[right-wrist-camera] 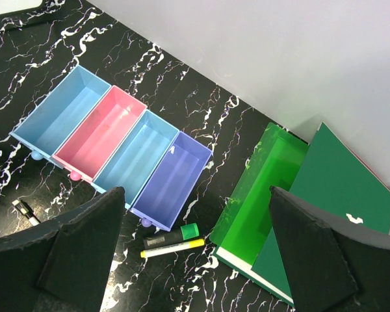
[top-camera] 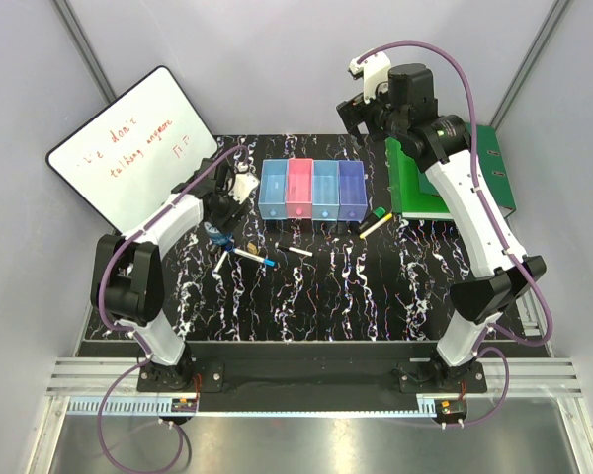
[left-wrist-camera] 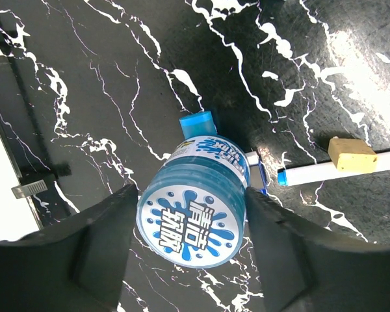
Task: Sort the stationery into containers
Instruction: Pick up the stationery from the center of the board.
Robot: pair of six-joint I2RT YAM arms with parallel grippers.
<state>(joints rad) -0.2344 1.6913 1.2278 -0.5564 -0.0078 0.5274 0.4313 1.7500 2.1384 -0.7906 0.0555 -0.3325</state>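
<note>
I'm straddling the blue bottle (left-wrist-camera: 194, 224), lying left of centre in the top view, with the left gripper (left-wrist-camera: 190, 196), fingers to either side, ready for closing. The right gripper (right-wrist-camera: 195, 195) is hovering wide open and empty over the bins (top-camera: 311, 211).

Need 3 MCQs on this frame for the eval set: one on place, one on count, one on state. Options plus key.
1. Where is the blue jug-shaped bottle?
A) in the pink bin
B) between the fingers of the left gripper
C) on the green binder

2. How many bins are in the joined row?
A) two
B) three
C) four

3. What is the state of the right gripper?
A) open, empty
B) shut on a highlighter
C) shut, empty

Key:
1 B: the left wrist view shows a finger on each side of it.
2 C: the row is blue, pink, light blue and purple.
3 A: its fingers stand wide apart with nothing between them.
</note>
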